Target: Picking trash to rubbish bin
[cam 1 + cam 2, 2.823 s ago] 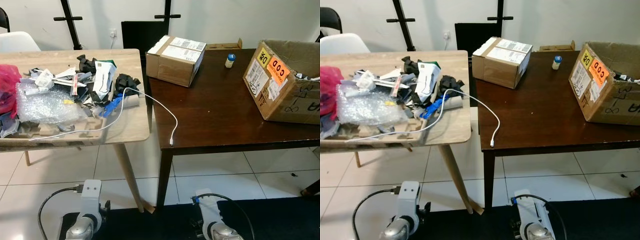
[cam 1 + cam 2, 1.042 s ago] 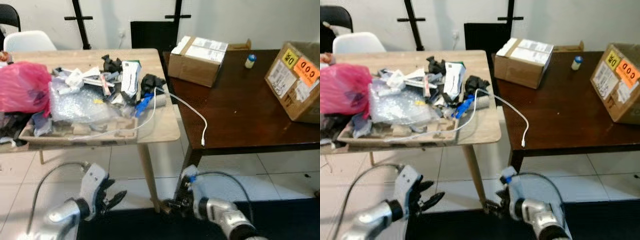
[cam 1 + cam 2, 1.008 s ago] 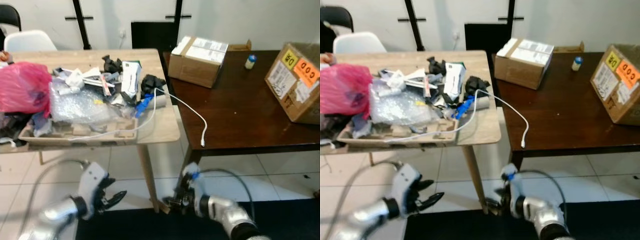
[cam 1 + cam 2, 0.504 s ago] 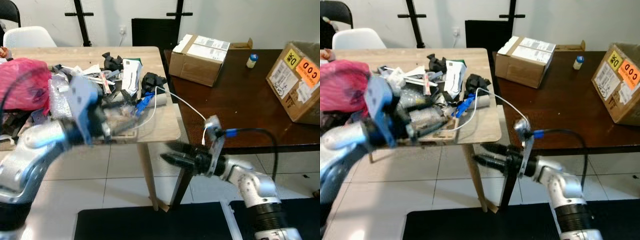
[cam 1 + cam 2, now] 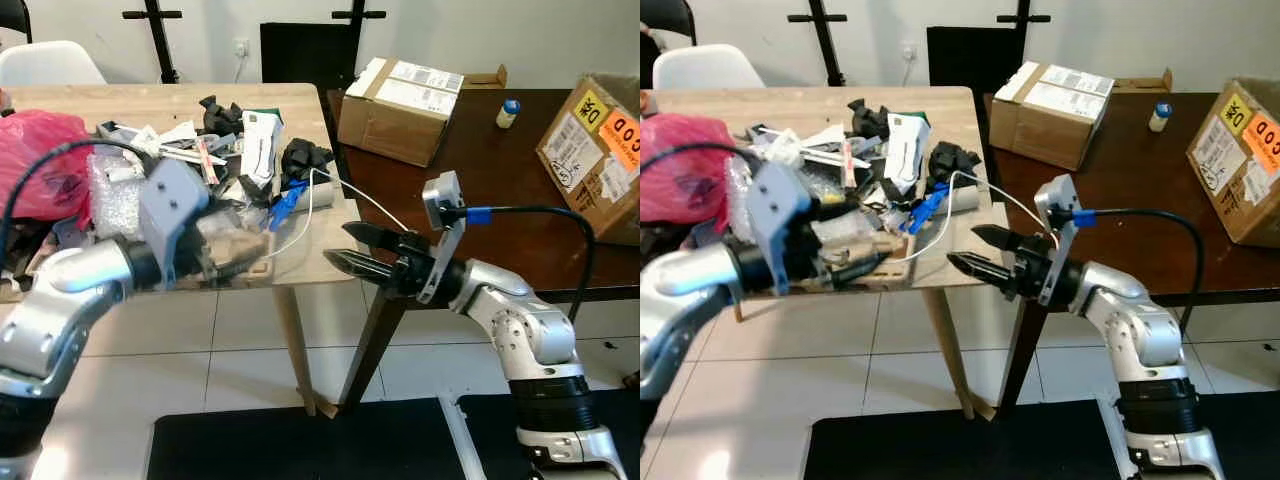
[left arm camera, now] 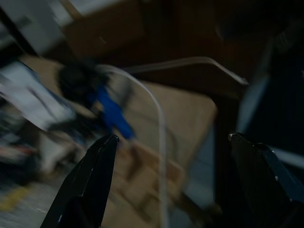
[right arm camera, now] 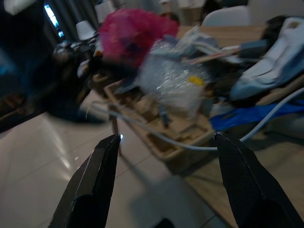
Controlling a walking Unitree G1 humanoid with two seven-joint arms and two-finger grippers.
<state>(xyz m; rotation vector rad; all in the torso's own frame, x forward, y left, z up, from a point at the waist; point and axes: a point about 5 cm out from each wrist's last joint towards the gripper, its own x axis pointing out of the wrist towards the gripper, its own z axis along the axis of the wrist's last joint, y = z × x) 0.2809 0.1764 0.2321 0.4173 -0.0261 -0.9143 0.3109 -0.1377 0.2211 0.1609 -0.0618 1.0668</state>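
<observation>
A heap of trash lies on the light wooden table [image 5: 320, 255]: a pink plastic bag [image 5: 40, 160], bubble wrap [image 5: 112, 195], a cardboard tray [image 5: 235, 245], paper and black scraps, a blue piece [image 5: 285, 200] and a white cable [image 5: 335, 195] trailing onto the dark table. My left gripper [image 5: 245, 262] hovers open at the table's front edge, by the tray. My right gripper [image 5: 345, 248] is open just off the table's front right corner, pointing left at the heap. In the right wrist view the pink bag [image 7: 133, 33] and bubble wrap [image 7: 175, 78] lie ahead of the spread fingers.
A dark brown table [image 5: 470, 200] adjoins on the right, carrying two cardboard boxes [image 5: 400, 100] [image 5: 600, 150] and a small bottle [image 5: 508, 112]. A white chair [image 5: 50, 65] stands behind the wooden table. A black mat [image 5: 300, 445] lies on the tiled floor.
Both arms have risen from below the table top to above it. The left gripper now sits at the tray's front, and the right one reaches left toward the table corner.
</observation>
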